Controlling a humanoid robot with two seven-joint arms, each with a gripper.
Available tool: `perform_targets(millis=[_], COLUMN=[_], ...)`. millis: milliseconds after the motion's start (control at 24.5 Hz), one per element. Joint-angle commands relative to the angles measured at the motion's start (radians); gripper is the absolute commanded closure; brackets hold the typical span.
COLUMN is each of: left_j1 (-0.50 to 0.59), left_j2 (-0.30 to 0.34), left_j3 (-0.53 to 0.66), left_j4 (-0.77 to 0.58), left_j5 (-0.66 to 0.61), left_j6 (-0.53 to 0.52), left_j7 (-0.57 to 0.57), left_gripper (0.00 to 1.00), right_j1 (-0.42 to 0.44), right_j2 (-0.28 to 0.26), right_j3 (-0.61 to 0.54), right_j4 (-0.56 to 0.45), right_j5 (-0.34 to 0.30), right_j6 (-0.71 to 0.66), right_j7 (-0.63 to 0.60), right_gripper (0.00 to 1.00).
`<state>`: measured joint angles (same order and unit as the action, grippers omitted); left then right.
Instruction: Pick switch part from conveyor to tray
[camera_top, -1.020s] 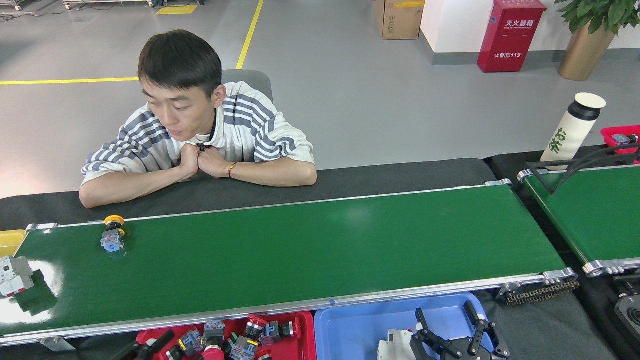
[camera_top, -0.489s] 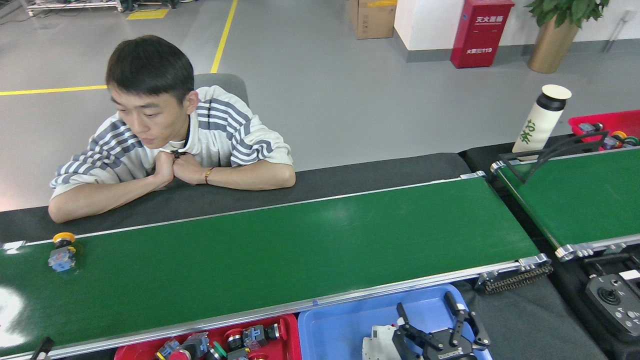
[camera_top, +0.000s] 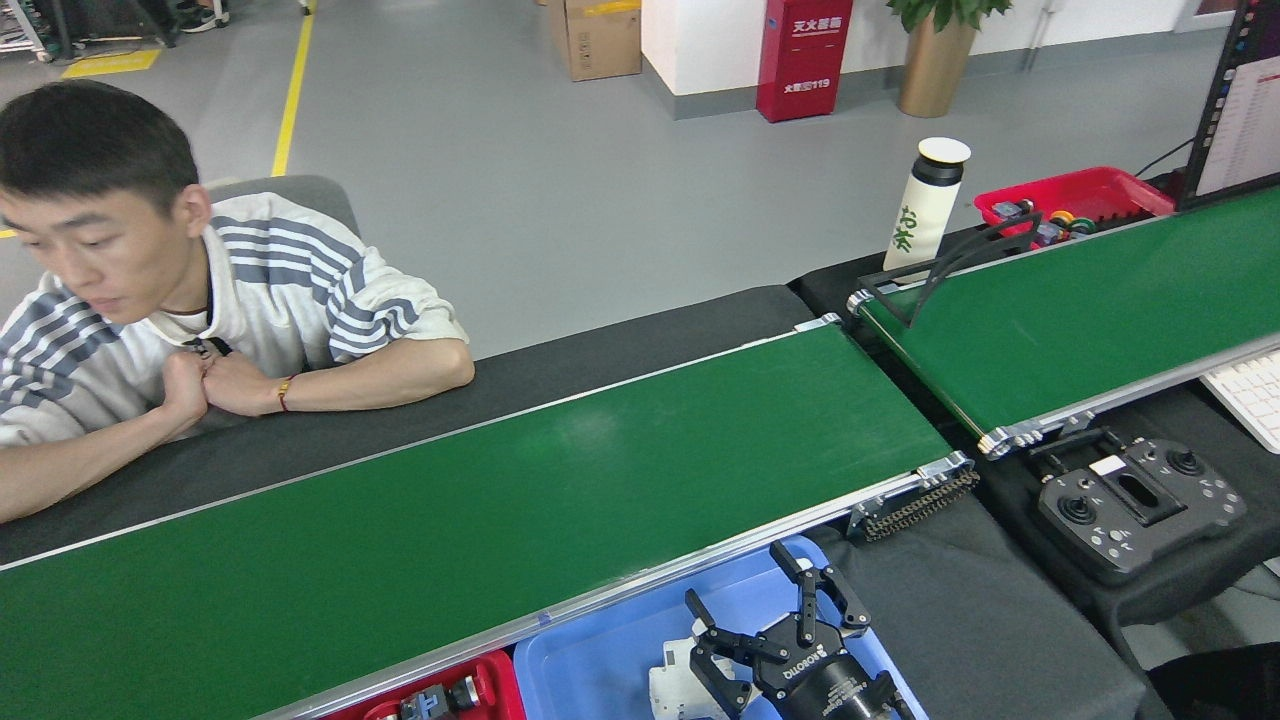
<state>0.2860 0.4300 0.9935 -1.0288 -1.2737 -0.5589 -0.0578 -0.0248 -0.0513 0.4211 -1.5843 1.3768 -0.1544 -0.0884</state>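
Observation:
The long green conveyor (camera_top: 500, 500) runs from lower left to right centre, and no switch part shows on the stretch in view. At the bottom edge a red tray (camera_top: 495, 672) holds switch parts (camera_top: 432, 700). Beside it is a blue tray (camera_top: 590, 665) with a white part (camera_top: 672, 685) in it. My right gripper (camera_top: 740, 580) hangs open over the blue tray, its fingers spread just right of the white part and holding nothing. My left gripper is out of view.
A person (camera_top: 200, 320) leans with both forearms on the black table behind the belt at left. At right is a second green belt (camera_top: 1080, 310) with a black bar frame (camera_top: 950, 270), a bottle (camera_top: 925, 205), a red bin (camera_top: 1085, 192), a controller (camera_top: 1140, 500) and a keyboard (camera_top: 1250, 395).
The view has swung to the right, so the yellow-capped switch part on the belt's left end has left the picture. My right gripper stays open over the blue tray.

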Motion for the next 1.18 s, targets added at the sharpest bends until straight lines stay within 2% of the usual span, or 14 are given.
perform_targets(millis=[0, 367, 530, 653, 734, 856, 938, 979, 1020, 1142], left_j1=[0.001, -0.07, -0.156, -0.205, -0.264, -0.347, -0.418, -0.447, -0.453, -0.455], left_j2=[0.05, 0.228, 0.28, 0.302, 0.316, 0.365, 0.406, 0.42, 0.428, 0.449], left_j3=[0.016, -0.01, -0.133, -0.174, -0.263, -0.483, -0.592, -0.616, -0.622, -0.622], left_j4=[0.046, 0.227, 0.345, 0.391, 0.431, 0.501, 0.611, 0.653, 0.665, 0.667], left_j5=[0.011, 0.05, 0.057, 0.056, 0.056, 0.057, 0.065, 0.077, 0.091, 0.116], left_j6=[0.004, 0.031, 0.065, 0.083, 0.138, 0.194, 0.188, 0.174, 0.151, 0.122], left_j7=[0.003, -0.008, 0.006, 0.006, 0.012, 0.076, 0.142, 0.159, 0.167, 0.184], left_gripper=[0.0, 0.0, 0.0, 0.0, 0.03, 0.34, 0.89, 0.96, 0.98, 0.99], right_j1=[-0.027, -0.064, -0.069, -0.072, -0.076, -0.076, -0.076, -0.076, -0.076, -0.076], right_j2=[0.015, 0.038, 0.036, 0.041, 0.044, 0.039, 0.042, 0.045, 0.045, 0.044], right_j3=[-0.001, 0.01, 0.01, 0.01, 0.01, 0.01, 0.008, 0.01, 0.01, 0.01], right_j4=[0.007, 0.047, 0.047, 0.047, 0.046, 0.046, 0.044, 0.044, 0.044, 0.044], right_j5=[-0.004, -0.004, -0.005, -0.005, -0.004, -0.004, -0.005, -0.005, -0.005, -0.005], right_j6=[-0.042, -0.063, -0.065, -0.065, -0.065, -0.063, -0.062, -0.062, -0.062, -0.062], right_j7=[-0.001, -0.002, -0.002, -0.002, -0.001, -0.001, -0.001, 0.001, 0.001, 0.003], right_gripper=[0.0, 0.0, 0.0, 0.0, 0.0, 0.0, 0.0, 0.0, 0.0, 0.0])
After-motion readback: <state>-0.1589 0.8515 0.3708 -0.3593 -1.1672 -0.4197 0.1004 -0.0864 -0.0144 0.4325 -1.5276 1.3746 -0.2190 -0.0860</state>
